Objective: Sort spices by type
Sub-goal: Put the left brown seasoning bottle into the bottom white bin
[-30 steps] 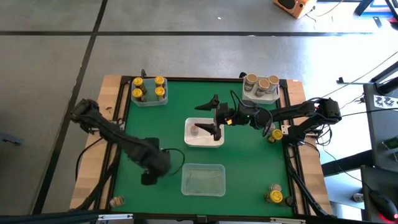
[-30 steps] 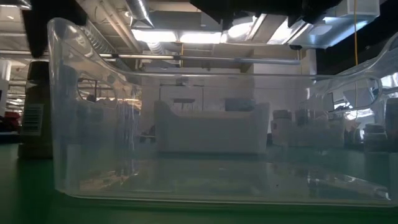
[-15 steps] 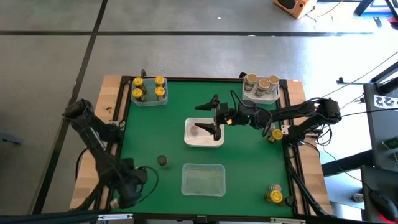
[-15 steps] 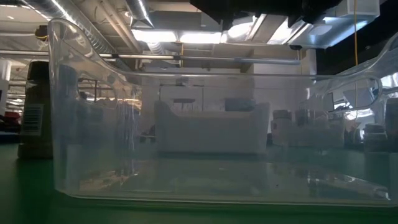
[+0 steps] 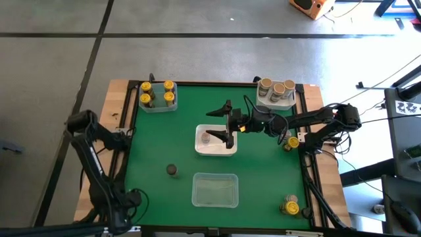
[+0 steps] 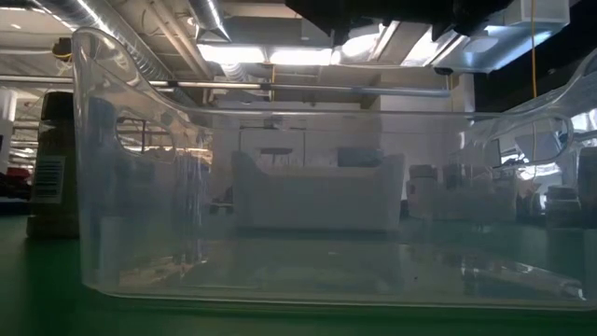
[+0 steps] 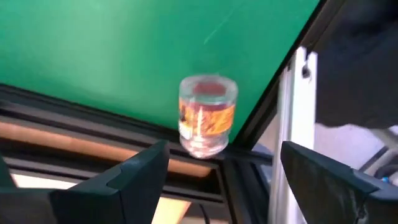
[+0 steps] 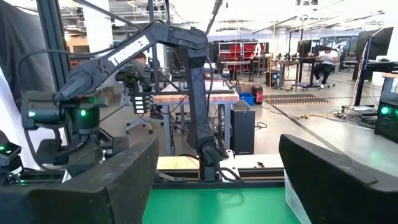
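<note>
Nearest the front edge of the green worktop point(image 5: 158, 141): left claw point(image 5: 125, 209) parked low at the front-left corner, fingers spread wide with nothing between them, hovering just short of a lone jar with a reddish lid point(image 7: 208, 115) standing at the corner by the frame rail. Over at the front-right corner, one yellow-lidded jar point(image 5: 290, 208) with a second jar tucked close beside it. Next in, an empty clear bin point(image 5: 214, 189) at front centre, filling the low view, with a dark-lidded jar point(image 5: 172, 170) standing alone on the green just left of it. Mid-worktop: white bin point(image 5: 214, 146) with a single grey-lidded jar point(image 5: 206, 137) inside, and right claw point(image 5: 227, 123) hanging over that bin, fingers wide apart and gripping nothing. One more yellow-lidded jar point(image 5: 293, 141) out at the right edge beside that arm. Far back: four yellow-lidded jars point(image 5: 157, 93) packed in a clear bin at the back-left corner, three tan-lidded jars point(image 5: 277, 89) in another bin at back right.
</note>
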Controlling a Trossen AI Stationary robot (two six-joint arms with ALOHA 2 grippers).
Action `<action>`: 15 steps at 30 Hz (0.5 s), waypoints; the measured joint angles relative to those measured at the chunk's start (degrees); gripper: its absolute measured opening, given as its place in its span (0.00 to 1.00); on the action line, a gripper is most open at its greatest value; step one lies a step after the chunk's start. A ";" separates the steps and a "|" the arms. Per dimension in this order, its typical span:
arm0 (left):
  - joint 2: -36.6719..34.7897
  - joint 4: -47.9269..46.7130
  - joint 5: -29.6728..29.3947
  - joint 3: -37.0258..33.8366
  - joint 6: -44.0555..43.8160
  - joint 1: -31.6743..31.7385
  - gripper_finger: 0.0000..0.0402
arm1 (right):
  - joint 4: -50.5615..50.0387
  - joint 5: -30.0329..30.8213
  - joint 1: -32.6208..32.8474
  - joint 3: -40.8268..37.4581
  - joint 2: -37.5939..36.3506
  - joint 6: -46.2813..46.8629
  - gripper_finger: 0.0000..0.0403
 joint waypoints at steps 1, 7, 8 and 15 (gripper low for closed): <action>0.35 0.56 0.89 -0.38 0.00 -0.14 0.76 | 0.00 0.00 0.00 0.00 0.00 0.02 0.83; 2.83 1.39 2.15 -0.70 2.97 -0.25 0.76 | 0.09 0.02 0.00 0.00 0.00 0.02 0.83; 3.38 1.39 2.34 -0.70 3.61 -0.25 0.76 | 0.09 0.00 0.00 0.00 0.00 0.02 0.83; 6.62 2.00 4.75 -0.70 5.91 -0.29 0.76 | 0.07 0.00 0.00 0.00 0.00 0.02 0.83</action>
